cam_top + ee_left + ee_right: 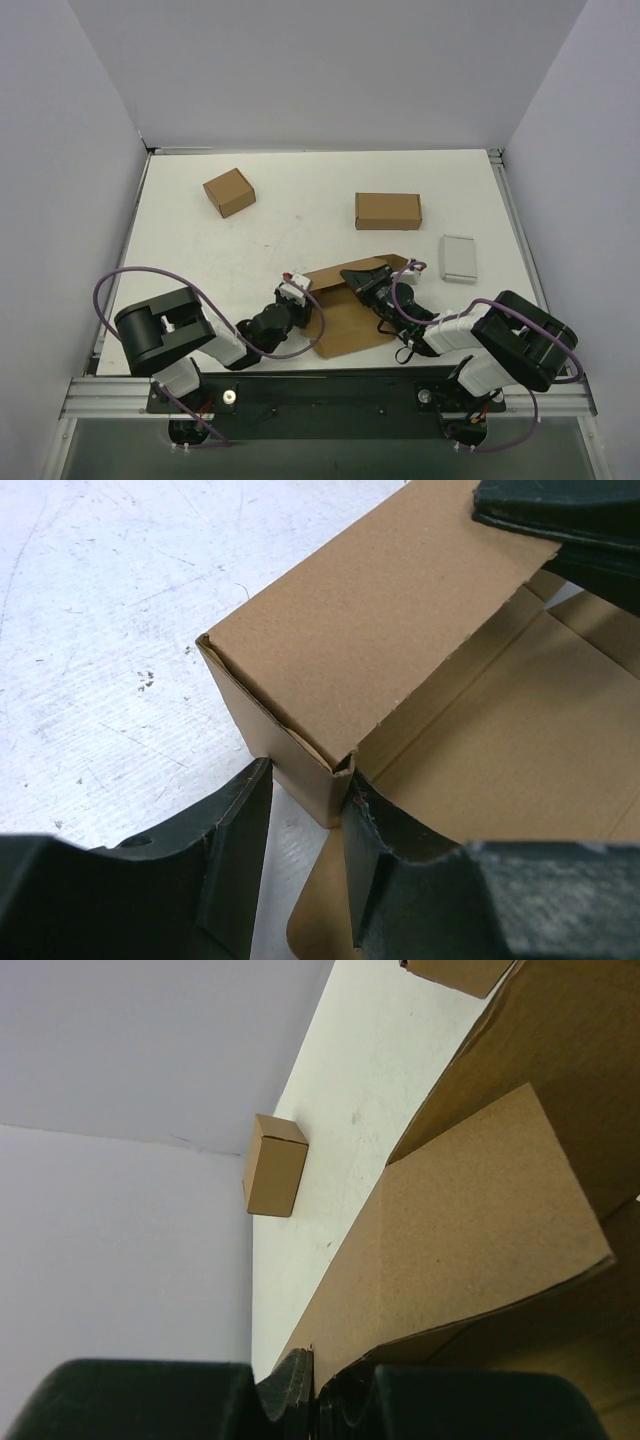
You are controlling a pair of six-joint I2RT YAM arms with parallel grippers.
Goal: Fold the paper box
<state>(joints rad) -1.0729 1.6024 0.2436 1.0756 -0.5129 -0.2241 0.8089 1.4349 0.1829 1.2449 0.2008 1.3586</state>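
The paper box [345, 325] lies half-formed on the table's near middle, its base flat and a long brown wall [400, 610] folded up. My left gripper [305, 293] straddles the box's back left corner. In the left wrist view its [309, 774] one finger presses the outside of the wall and the other the inside of the corner. My right gripper [363, 280] sits at the raised back flap [480, 1220]. The right wrist view has that gripper [318, 1355] pinched shut on the flap's thin edge.
A small squarish brown carton [229, 192] [274, 1165] stands at the back left. A closed oblong brown box [388, 210] rests at the back right. A flat pale grey case [459, 258] lies just right of the right gripper. White walls enclose the table.
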